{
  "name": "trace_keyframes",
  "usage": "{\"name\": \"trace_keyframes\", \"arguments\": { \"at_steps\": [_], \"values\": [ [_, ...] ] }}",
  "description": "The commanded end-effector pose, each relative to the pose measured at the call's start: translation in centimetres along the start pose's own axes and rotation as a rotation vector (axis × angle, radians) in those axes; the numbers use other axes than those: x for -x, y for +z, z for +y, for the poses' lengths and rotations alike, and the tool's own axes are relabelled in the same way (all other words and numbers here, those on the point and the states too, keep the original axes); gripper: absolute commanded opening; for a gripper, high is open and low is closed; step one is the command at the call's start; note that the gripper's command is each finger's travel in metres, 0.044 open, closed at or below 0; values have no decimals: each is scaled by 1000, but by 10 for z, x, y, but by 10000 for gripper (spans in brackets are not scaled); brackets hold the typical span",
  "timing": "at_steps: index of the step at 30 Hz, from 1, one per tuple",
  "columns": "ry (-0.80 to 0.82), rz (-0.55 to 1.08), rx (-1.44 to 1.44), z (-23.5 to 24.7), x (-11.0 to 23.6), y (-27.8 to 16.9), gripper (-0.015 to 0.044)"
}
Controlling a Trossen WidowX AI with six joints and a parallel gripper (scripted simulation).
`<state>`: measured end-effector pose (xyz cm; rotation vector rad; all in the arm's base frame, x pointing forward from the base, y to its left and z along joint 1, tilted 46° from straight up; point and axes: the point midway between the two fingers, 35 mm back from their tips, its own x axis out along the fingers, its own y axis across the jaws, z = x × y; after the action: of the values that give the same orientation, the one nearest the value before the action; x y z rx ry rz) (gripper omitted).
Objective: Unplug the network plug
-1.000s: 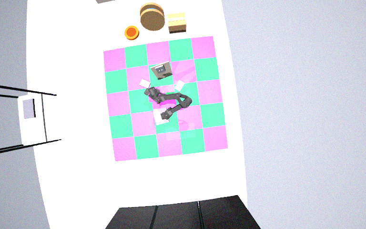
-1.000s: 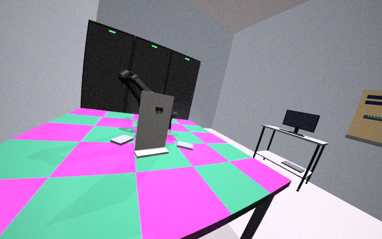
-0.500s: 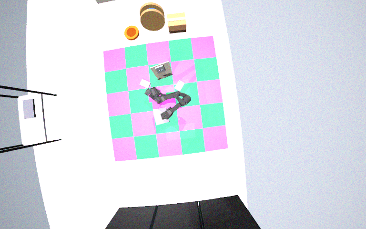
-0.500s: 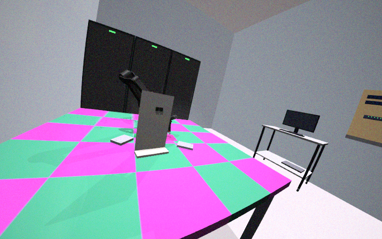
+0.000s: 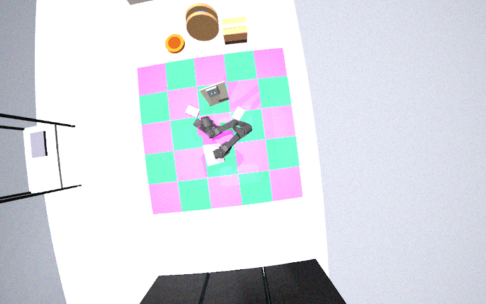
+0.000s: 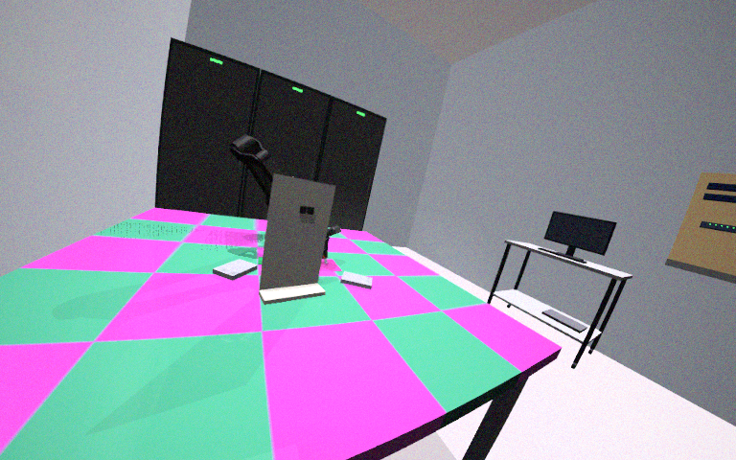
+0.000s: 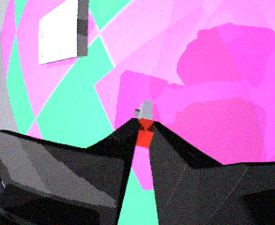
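My gripper [image 7: 144, 126] [image 6: 325, 257] is shut on the plug. The plug [image 7: 145, 139] shows in the wrist view as a small red body with a grey end, between the fingertips. The hand is over the tabletop, in front of and apart from the grey upright panel [image 5: 219, 98] [image 6: 295, 250]. The panel's dark socket [image 5: 212, 92] shows with no plug visible in it. A pink corner [image 7: 105, 89] juts into a green tile near the plug; it may belong to the marked square, but shadows blur its outline. I cannot tell the plug's exact height above the table.
Two low white blocks lie beside the panel, the left one [image 5: 192, 111] [image 6: 356, 280] [image 7: 59, 35] near the hand and the right one [image 5: 238, 113] [image 6: 235, 268] near the forearm. The arm's base stands on a white plate [image 5: 211, 161].
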<state>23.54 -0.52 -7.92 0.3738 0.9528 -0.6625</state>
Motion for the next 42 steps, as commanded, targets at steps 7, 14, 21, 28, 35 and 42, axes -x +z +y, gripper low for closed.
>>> {"name": "trace_keyframes", "arguments": {
  "at_steps": [7, 14, 21, 28, 35, 42],
  "values": [
    [0, 3, 5, -6, -5, -1, 0],
    [-2, 0, 2, -7, -6, 0, 0],
    [-2, 0, 2, -7, -6, 0, 79],
    [-2, 0, 2, -7, -6, 0, 156],
    [-2, 1, 2, -6, -2, 0, 156],
    [-2, 2, 3, -5, 3, 0, 156]
  ]
}}
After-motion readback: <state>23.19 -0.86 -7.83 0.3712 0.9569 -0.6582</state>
